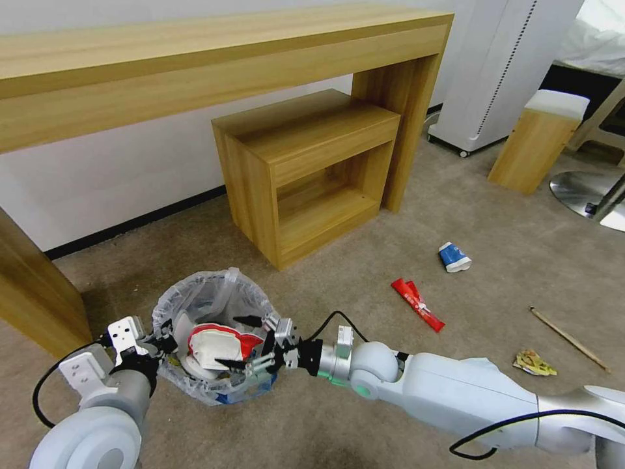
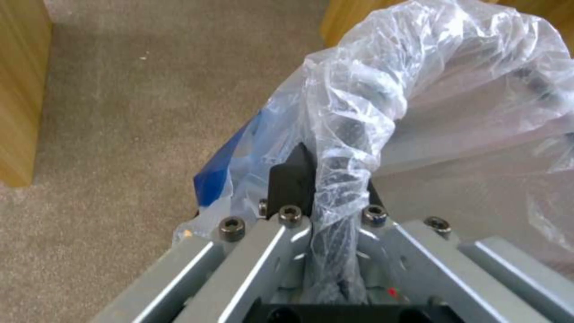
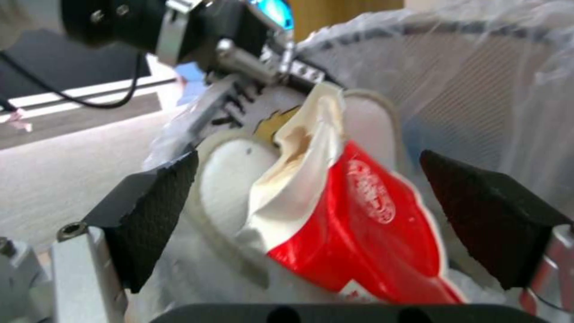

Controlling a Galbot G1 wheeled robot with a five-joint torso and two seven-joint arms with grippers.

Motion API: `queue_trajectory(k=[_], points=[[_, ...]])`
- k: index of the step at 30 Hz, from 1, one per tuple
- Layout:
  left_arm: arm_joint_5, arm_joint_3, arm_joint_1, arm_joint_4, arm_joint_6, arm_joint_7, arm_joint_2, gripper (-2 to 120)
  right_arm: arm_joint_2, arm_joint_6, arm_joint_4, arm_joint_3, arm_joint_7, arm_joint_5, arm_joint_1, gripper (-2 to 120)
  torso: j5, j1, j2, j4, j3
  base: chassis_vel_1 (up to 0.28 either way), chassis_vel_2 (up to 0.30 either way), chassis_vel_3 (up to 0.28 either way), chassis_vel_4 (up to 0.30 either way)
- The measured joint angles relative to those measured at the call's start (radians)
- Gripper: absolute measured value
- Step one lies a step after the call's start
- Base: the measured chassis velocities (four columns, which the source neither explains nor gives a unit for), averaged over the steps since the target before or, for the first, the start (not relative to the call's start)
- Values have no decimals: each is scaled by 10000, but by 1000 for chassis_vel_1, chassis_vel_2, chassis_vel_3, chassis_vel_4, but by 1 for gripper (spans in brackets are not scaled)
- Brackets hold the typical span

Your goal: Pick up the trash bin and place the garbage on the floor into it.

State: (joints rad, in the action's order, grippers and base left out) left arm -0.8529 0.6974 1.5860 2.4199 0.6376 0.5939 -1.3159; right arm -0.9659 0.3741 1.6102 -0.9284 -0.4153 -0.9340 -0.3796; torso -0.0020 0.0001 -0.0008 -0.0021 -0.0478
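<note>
Bin [image 1: 211, 339] sits on the floor [image 1: 403, 417] between the two grippers, near the small wood cabinet [image 1: 306, 172], lined w/ a crinkly clear bag [image 2: 419, 89].

Right gripper [image 1: 246, 342]: jaws spread wide over the bin mouth, nothing pinched. In the right wrist view a crushed red-white cup [image 3: 353, 215] lies between the pads [image 3: 155, 215] but apart from both, resting on white stuff already in the bin. Judgement: drop is done or nearly so; step in hand is clearing out. To do it well, lift straight up w/ jaws kept spread so the pads don't snag the bag or drag the cup back over the rim.

Left gripper [image 2: 326, 197]: jaws pressed together on the bin rim, bag bunched between them; a blue patch shows through the plastic. Grip looks like it's partly on slippery film, so bin could twist or slip if jolted. Keep it level and steady while the right arm pulls away.

Outward, litter left on the carpet, all to the robot's right and well apart from the bin: blue-white cup [image 1: 454, 256], red wrapper [image 1: 418, 304], wooden stick [image 1: 569, 339], yellow wrapper [image 1: 534, 363]. Approx half the job left, by my guess. Red wrapper is nearest, so prob the sensible next target; it's flat and thin, so needs a low pinch close to the pile.
</note>
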Motion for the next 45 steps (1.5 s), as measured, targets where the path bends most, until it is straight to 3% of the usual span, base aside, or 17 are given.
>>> queue_trajectory(k=[9, 17, 24, 32, 45], points=[[16, -32, -14, -15, -7, 0, -31, 1, 4, 160, -365, 11, -799, 125, 247, 91, 0, 0, 0, 0, 0, 0, 0, 0, 0], [2, 21, -45, -89, -29, -25, 26, 1, -22, 209, -212, 662, -707, -52, 38, 91, -1, 0, 0, 0, 0, 0, 0, 0, 0], [-16, -7, -147, -257, -37, -40, 43, 1, 46, 110, 443, 2664, 221, -245, -640, 91, 0, 0, 0, -1, 0, 0, 0, 0, 0], [16, -5, -116, -274, -37, -46, 16, 1, -47, 52, 613, 3895, 1184, -363, -921, 92, -1, 0, 0, -1, 0, 0, 0, 0, 0], [35, 36, -87, -272, -38, -50, -29, 1, -359, -46, 871, 4244, 1719, -534, -953, 92, -1, 0, 0, 0, 0, 0, 0, 0, 0]])
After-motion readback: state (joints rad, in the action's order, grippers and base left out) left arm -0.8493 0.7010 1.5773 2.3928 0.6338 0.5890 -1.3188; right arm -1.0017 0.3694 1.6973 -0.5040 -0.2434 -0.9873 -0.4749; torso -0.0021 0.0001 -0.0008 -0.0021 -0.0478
